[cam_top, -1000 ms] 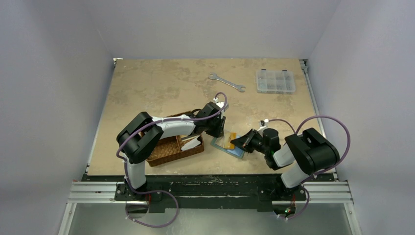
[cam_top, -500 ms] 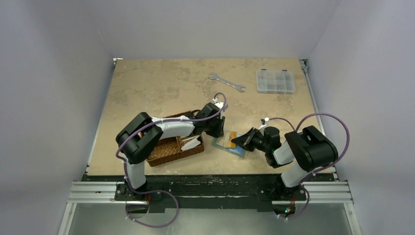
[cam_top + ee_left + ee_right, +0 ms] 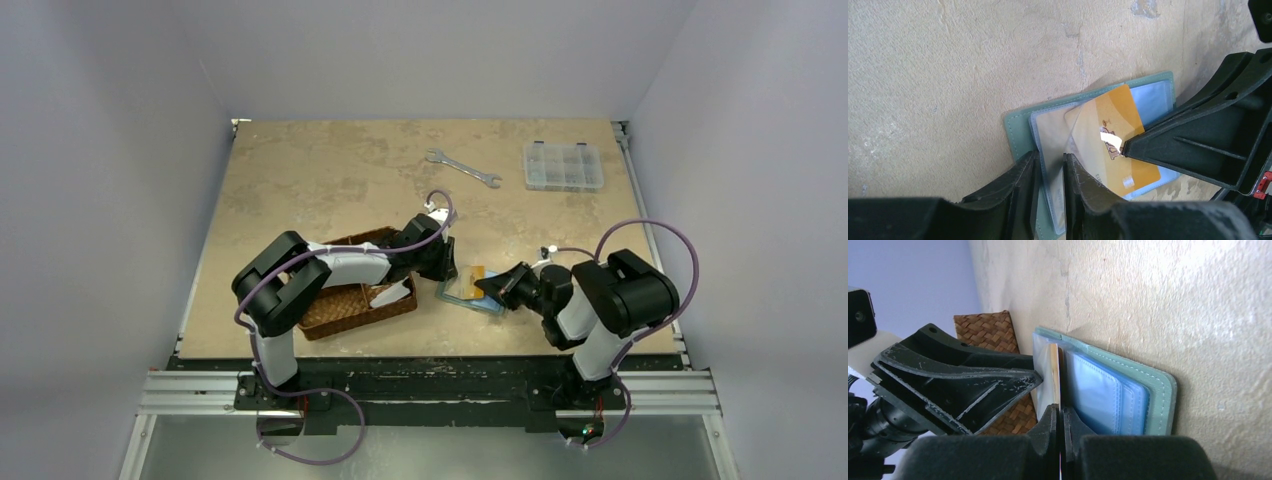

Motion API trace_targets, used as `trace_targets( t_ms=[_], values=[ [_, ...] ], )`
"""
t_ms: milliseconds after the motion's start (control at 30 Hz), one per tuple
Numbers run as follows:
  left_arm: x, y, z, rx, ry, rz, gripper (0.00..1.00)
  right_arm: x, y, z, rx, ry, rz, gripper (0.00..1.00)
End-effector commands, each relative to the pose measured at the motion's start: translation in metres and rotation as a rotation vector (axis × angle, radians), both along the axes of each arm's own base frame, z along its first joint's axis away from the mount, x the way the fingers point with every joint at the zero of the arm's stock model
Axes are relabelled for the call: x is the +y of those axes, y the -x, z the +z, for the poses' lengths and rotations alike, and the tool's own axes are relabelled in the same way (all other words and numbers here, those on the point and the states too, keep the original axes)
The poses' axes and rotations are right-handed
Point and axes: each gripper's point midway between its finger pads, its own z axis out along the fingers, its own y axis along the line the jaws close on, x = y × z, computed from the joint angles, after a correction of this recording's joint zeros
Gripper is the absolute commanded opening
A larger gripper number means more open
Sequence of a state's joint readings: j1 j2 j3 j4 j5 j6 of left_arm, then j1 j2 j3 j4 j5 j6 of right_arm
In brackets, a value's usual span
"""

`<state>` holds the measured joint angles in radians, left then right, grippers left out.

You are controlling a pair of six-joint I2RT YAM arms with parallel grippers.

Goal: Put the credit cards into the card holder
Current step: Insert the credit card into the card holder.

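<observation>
The grey-green card holder [image 3: 462,295] lies open on the table between my grippers, blue-grey and clear pockets up; it also shows in the left wrist view [image 3: 1017,131] and the right wrist view [image 3: 1158,395]. My right gripper [image 3: 497,289] is shut on the orange-yellow credit card [image 3: 1108,125], whose far end sits under a clear pocket leaf; it shows edge-on in the right wrist view [image 3: 1055,372]. My left gripper [image 3: 1050,167] is nearly closed on a clear pocket leaf at the holder's far-left corner. A white card [image 3: 392,293] lies in the basket. No black card shows.
A brown woven basket [image 3: 345,305] stands just left of the holder, under my left arm. A steel wrench [image 3: 462,168] and a clear plastic compartment box [image 3: 563,165] lie at the back of the table.
My right gripper has pushed slightly away with the orange card, which now sits a little farther over the holder. My left gripper and the holder have turned slightly.
</observation>
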<state>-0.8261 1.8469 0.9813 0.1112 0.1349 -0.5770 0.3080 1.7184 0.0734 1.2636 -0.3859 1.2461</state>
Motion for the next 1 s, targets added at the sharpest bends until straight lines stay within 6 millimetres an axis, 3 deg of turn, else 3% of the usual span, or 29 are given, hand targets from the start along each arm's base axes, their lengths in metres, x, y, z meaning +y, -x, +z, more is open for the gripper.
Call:
trace_targets(
  t_ms=[0,167,300,667,733,833,967],
  values=[
    [-0.007,0.064,-0.021,0.215,0.015,-0.132,0.26,-0.006,-0.030,0.011,-0.102,0.082,-0.054,0.00],
    [-0.005,0.060,-0.018,0.198,0.007,-0.125,0.31,-0.005,-0.009,-0.020,-0.004,0.219,0.086,0.03],
    [-0.003,0.058,-0.015,0.184,-0.005,-0.129,0.31,-0.012,0.003,-0.036,0.053,0.372,0.194,0.18],
    [0.005,0.064,-0.017,0.194,-0.049,-0.159,0.38,-0.010,0.014,-0.030,0.074,0.386,0.263,0.22],
    [0.006,0.065,-0.017,0.193,-0.051,-0.162,0.38,-0.013,0.013,-0.028,0.069,0.394,0.244,0.21],
    [0.007,0.065,-0.019,0.194,-0.056,-0.161,0.35,-0.017,0.009,-0.026,0.057,0.382,0.197,0.00],
    [0.011,0.067,-0.025,0.202,-0.071,-0.158,0.27,-0.019,0.001,-0.020,0.041,0.341,0.148,0.00]
  ],
)
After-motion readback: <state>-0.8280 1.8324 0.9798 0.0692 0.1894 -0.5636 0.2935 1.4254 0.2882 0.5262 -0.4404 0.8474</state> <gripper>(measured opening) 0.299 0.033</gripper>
